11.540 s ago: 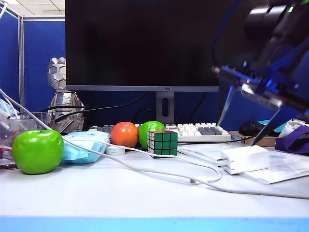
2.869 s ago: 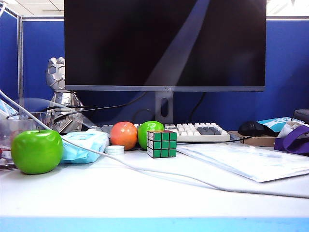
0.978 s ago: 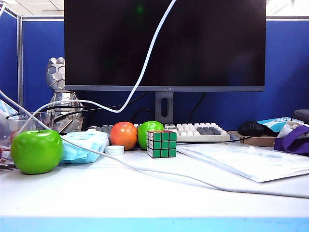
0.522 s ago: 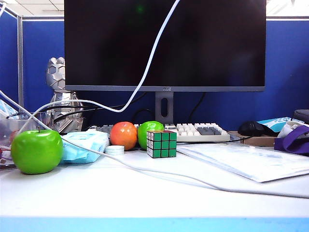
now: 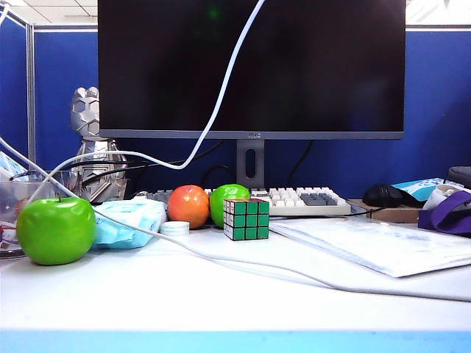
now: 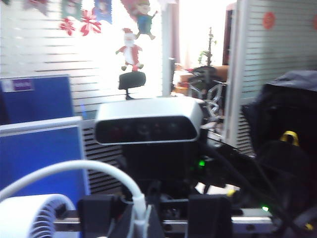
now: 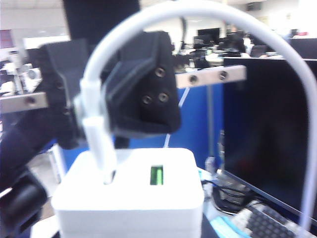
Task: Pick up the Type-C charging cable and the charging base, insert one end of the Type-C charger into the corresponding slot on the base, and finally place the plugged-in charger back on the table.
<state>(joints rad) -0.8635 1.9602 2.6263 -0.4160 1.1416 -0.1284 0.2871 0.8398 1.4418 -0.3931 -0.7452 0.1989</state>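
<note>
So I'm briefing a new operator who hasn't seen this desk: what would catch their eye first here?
Probably the Type-C charging cable hanging in a white loop across the dark monitor. In the right wrist view, its plug meets the charging base, which fills the foreground, with the left gripper pinching the plug. On the table, the bright green apple stands out at the left.

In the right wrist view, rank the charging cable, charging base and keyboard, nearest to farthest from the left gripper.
1. Type-C charging cable: pinched by the left gripper, jaws shut.
2. charging base: just beneath, carried by the unseen right gripper.
3. keyboard: far below, in the background.
</note>
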